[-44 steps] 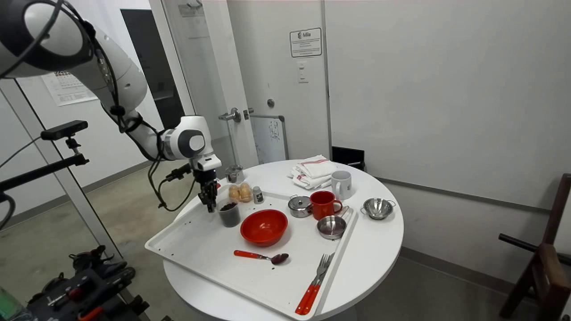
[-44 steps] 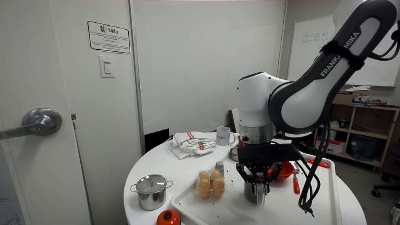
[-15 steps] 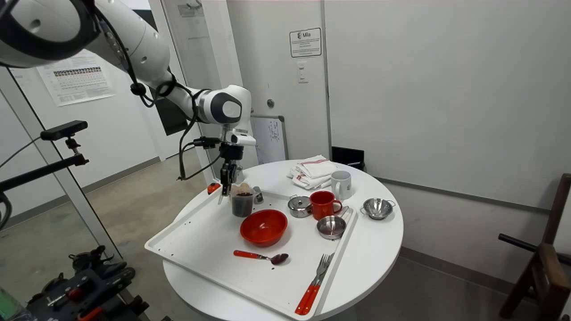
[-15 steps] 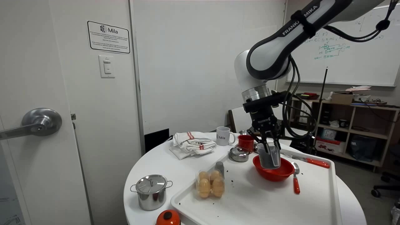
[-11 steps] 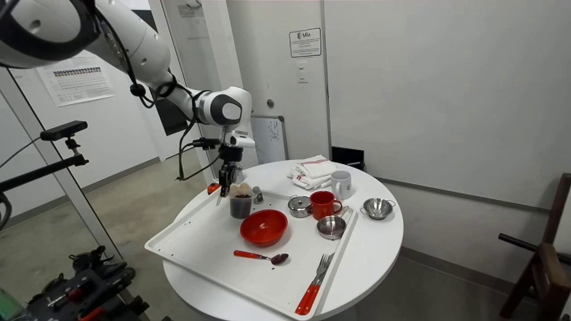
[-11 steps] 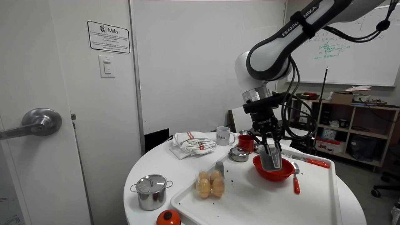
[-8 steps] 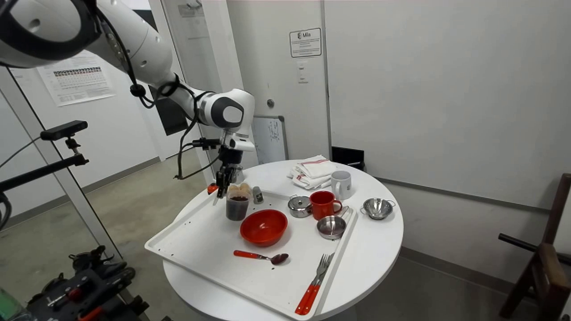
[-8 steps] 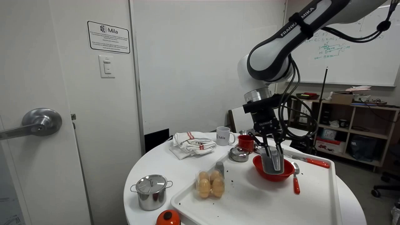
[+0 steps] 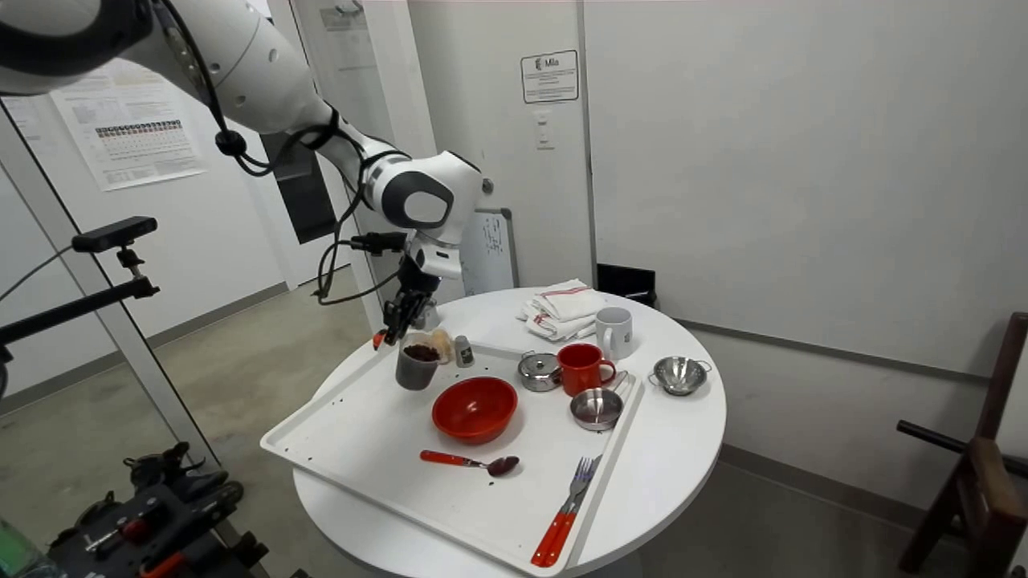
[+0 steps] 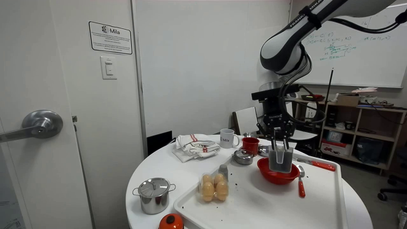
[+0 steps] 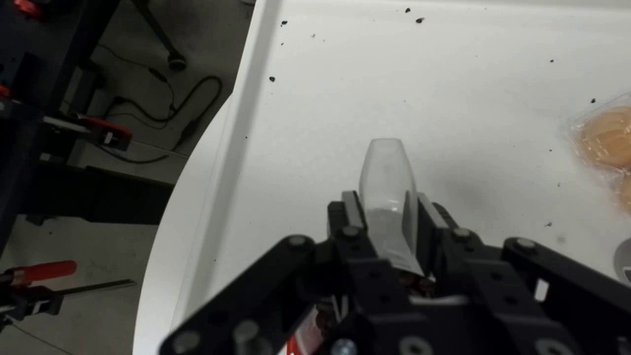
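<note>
My gripper (image 11: 387, 209) is shut on the handle (image 11: 386, 165) of a clear measuring cup, one pad on each side of it. Dark pieces (image 9: 422, 353) fill part of the measuring cup (image 9: 414, 372), which tilts with its mouth leaning toward the red bowl (image 9: 474, 411) in an exterior view. The cup (image 10: 280, 163) hangs above the tray and overlaps the bowl (image 10: 265, 173) in the picture. In the wrist view most of the cup is hidden behind the black fingers (image 11: 352, 209); a sliver of dark contents and of red shows below them.
On the white tray (image 10: 241, 211) are eggs in a clear pack (image 10: 214, 188), a grey shaker (image 10: 223, 171), a spoon (image 9: 470, 462) and a fork and knife (image 9: 566, 514). A lidded pan (image 9: 540, 372), red mug (image 9: 581, 369) and steel pan (image 9: 597, 409) stand past the bowl.
The held cup has come across the tray toward the red bowl. Over the last half second the wrist has turned, so the cup has gone from upright to tilted and risen slightly.
</note>
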Robot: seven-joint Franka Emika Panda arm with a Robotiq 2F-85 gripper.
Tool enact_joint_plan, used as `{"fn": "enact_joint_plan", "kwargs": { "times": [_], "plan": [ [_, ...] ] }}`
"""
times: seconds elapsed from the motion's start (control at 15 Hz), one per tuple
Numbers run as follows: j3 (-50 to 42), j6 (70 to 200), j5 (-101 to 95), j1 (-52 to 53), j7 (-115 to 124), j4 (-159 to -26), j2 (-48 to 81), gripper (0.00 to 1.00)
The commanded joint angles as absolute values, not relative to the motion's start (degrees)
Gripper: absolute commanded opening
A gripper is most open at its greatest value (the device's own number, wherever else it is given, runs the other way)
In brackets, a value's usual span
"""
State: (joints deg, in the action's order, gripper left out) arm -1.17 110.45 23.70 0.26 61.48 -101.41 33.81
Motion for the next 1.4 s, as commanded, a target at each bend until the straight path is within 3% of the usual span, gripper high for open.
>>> {"fn": "enact_joint_plan", "kwargs": {
  "times": [0.0,1.27,1.33],
  "plan": [
    [-1.23,109.49,27.93,-2.3,58.81,-104.42,29.1,0.13],
    [-3.0,84.43,29.68,-5.85,43.69,-95.68,32.0,0.12],
    [-3.38,86.61,29.34,-5.12,44.01,-97.7,31.11,0.28]
  ]
}}
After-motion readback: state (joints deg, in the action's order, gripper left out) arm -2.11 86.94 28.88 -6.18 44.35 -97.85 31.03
